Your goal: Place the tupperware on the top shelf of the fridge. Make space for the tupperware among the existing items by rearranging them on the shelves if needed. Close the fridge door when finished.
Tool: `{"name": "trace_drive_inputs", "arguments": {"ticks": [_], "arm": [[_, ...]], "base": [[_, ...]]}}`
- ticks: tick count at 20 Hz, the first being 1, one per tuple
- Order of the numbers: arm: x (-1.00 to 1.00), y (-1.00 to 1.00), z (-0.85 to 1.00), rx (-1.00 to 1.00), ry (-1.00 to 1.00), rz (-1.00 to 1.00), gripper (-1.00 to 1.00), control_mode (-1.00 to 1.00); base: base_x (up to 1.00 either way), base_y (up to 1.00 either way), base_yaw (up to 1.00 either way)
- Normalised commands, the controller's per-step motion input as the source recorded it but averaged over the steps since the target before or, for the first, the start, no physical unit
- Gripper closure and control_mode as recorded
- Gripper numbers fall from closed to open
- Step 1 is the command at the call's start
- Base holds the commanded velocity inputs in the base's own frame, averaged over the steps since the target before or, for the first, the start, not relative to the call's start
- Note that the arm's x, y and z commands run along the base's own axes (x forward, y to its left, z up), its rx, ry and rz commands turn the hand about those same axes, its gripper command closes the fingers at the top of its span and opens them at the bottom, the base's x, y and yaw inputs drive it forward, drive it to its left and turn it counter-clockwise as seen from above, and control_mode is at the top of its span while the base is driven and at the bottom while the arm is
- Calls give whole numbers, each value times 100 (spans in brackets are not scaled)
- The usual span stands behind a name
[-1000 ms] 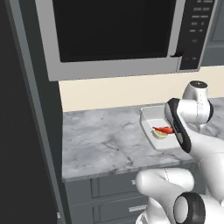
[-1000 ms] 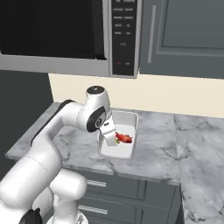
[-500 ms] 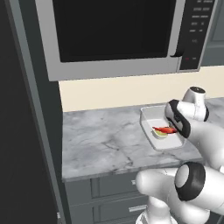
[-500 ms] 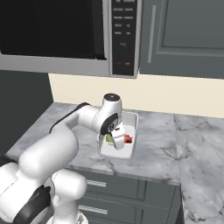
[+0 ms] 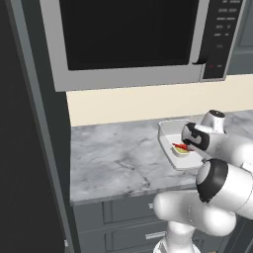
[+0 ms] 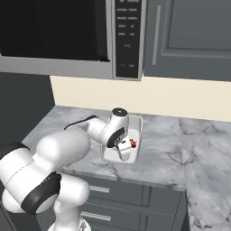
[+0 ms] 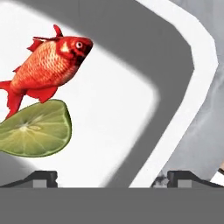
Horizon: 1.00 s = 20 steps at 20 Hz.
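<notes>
Two fingertips of the end effector (image 7: 111,177) stood wide, straddling the tub (image 7: 183,78) wall; a shallow grip risked slipping.

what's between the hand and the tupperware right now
Nothing visible. The hand is right at the tupperware, with its fingers open on either side of the tub's rim: one over the inside near the lime slice and red fish, the other over the marble counter.
</notes>
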Motion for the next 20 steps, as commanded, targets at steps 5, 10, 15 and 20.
{"name": "trace_drive_inputs", "arguments": {"ticks": [5, 10, 15, 20], "arm": [[36, 0, -42, 3, 0, 0, -100, -100], [15, 0, -26, 0, 0, 0, 100, -100], [0, 0, 0, 0, 0, 0, 100, -100], [-43, 1, 12, 0, -6, -4, 100, -100]], "base": [[0, 0, 0], [0, 0, 0], [0, 0, 0], [0, 0, 0]]}}
